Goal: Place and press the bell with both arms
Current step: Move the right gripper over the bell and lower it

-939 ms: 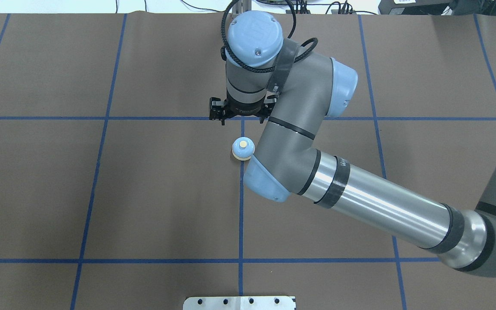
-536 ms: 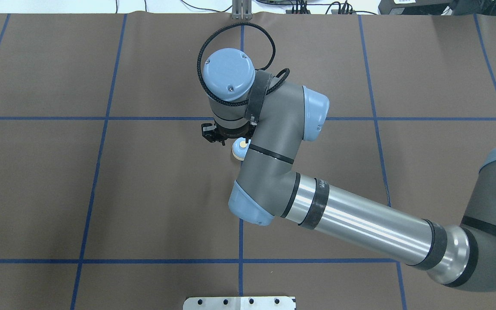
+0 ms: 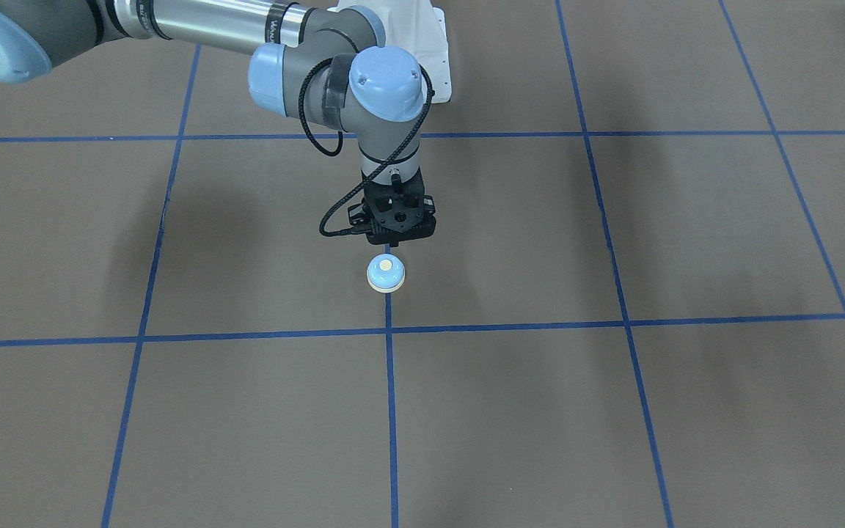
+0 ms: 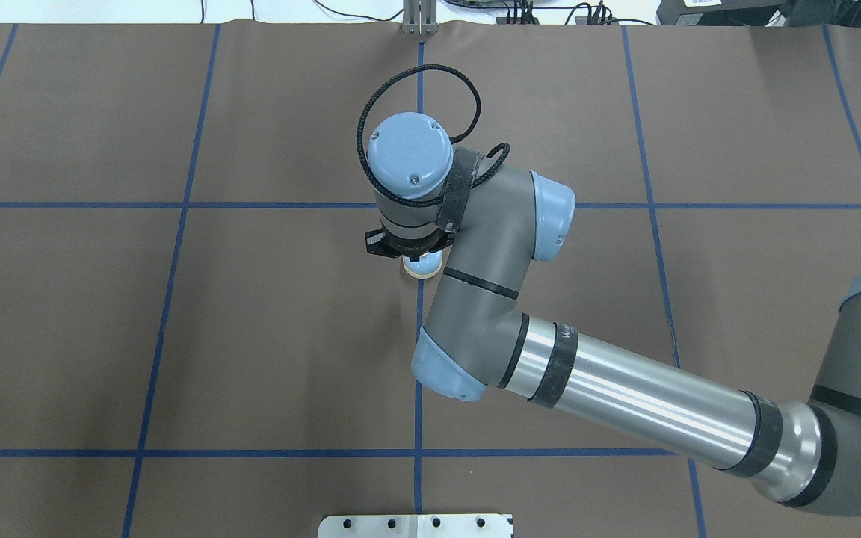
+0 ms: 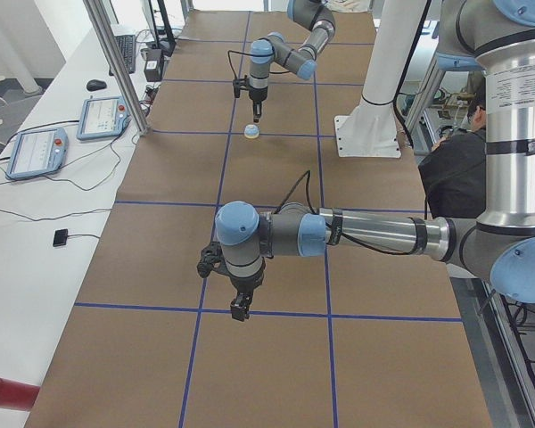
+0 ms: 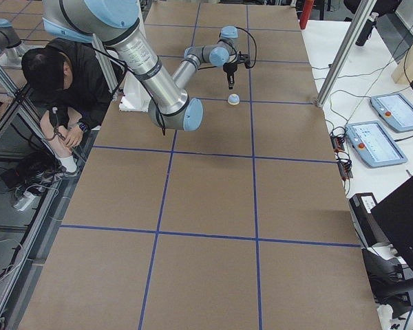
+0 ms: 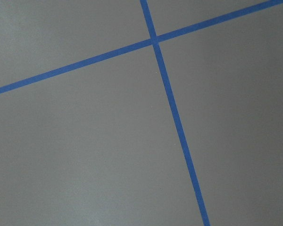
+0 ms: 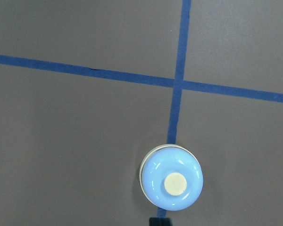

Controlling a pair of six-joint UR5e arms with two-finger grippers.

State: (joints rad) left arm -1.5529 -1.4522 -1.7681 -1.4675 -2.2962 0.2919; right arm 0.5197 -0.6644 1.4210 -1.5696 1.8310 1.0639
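Note:
The light-blue bell (image 3: pixel 386 273) with a cream button stands upright on the brown table, on a blue tape line. It also shows in the overhead view (image 4: pixel 424 268), partly covered by the wrist, and in the right wrist view (image 8: pixel 171 182). My right gripper (image 3: pixel 392 248) points straight down, its fingertips together just above and behind the bell's top, holding nothing. My left gripper (image 5: pixel 241 308) hangs over the table far from the bell; I cannot tell whether it is open or shut. The left wrist view shows only table and tape.
The white bolted pedestal base (image 4: pixel 415 525) sits at the robot's edge of the table. A side bench with control tablets (image 5: pixel 36 152) runs along the far edge. A seated person (image 6: pixel 55 82) is beside the base. Blue tape lines grid the table.
The right wrist came down and moved toward the robot, from beyond the bell to right over it, then shifted slightly. It now covers part of the bell in the overhead view. The bell has not moved.

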